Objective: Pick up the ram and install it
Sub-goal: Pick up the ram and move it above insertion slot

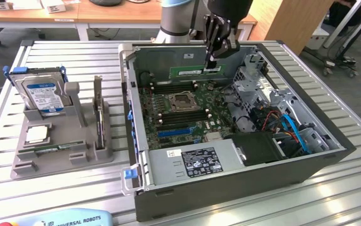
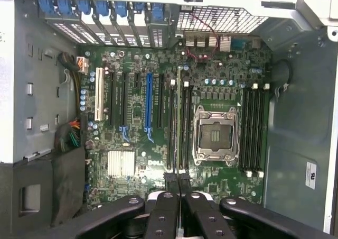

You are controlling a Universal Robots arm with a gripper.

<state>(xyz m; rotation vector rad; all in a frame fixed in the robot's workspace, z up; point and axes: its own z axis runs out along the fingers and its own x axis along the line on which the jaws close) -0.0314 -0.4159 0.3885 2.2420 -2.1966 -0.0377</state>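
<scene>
My gripper [image 1: 210, 65] hangs over the open computer case [image 1: 331, 155], shut on the ram [image 1: 187, 71]. The ram is a long green stick held level by its end at the exterior view's right, well above the motherboard [image 1: 177, 113]. In the wrist view the black fingers [image 2: 170, 182] pinch the ram [image 2: 178, 117], which runs edge-on as a thin line over the memory slots beside the CPU socket [image 2: 215, 136]. It does not touch a slot.
A grey holder [image 1: 61, 155] at the exterior view's left carries a silver hard drive with a blue label [image 1: 42, 94], a square chip [image 1: 37, 134] and another green stick [image 1: 50, 149]. Drive cage and blue cables [image 1: 293, 129] crowd the case's other side. A pendant [image 1: 67, 219] lies at the front edge.
</scene>
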